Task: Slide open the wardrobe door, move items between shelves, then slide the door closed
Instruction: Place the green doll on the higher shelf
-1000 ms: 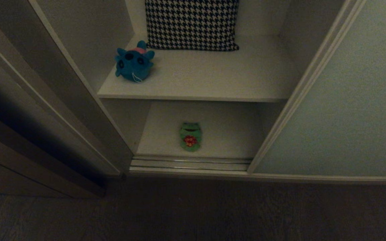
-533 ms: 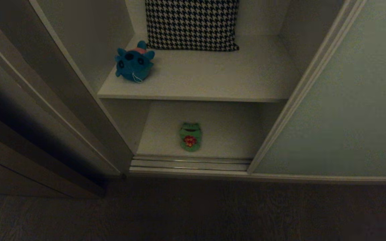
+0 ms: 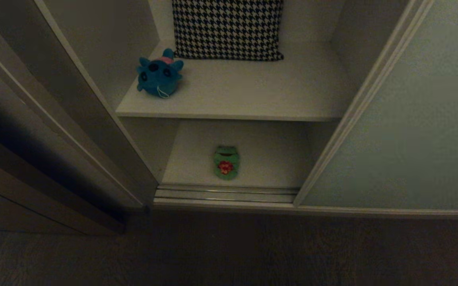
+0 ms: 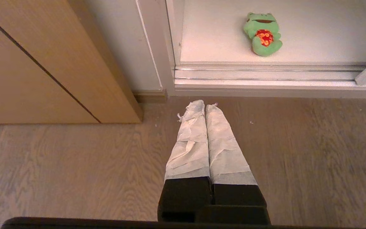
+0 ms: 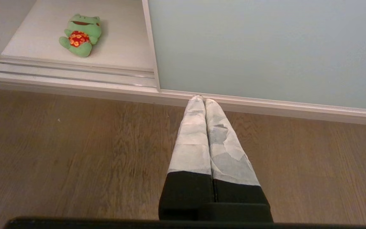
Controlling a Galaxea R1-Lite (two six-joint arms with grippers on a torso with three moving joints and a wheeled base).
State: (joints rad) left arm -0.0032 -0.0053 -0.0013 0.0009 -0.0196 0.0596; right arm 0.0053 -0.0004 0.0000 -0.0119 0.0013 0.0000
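The sliding wardrobe door (image 3: 412, 119) stood open at right. The frog (image 3: 226, 163) lay on the lower shelf (image 3: 268, 159), the blue toy (image 3: 159, 75) above. Both grippers, left (image 4: 204, 106) and right (image 5: 200, 99), hung pressed together, empty. Spread the fingers before descending squarely over a toy.

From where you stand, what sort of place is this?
Probably a bedroom or hallway at a built-in wardrobe: a pale grey-green sliding door pushed aside, white shelves holding a black-and-white houndstooth cushion and a teal-blue plush toy, and wood-grain flooring.
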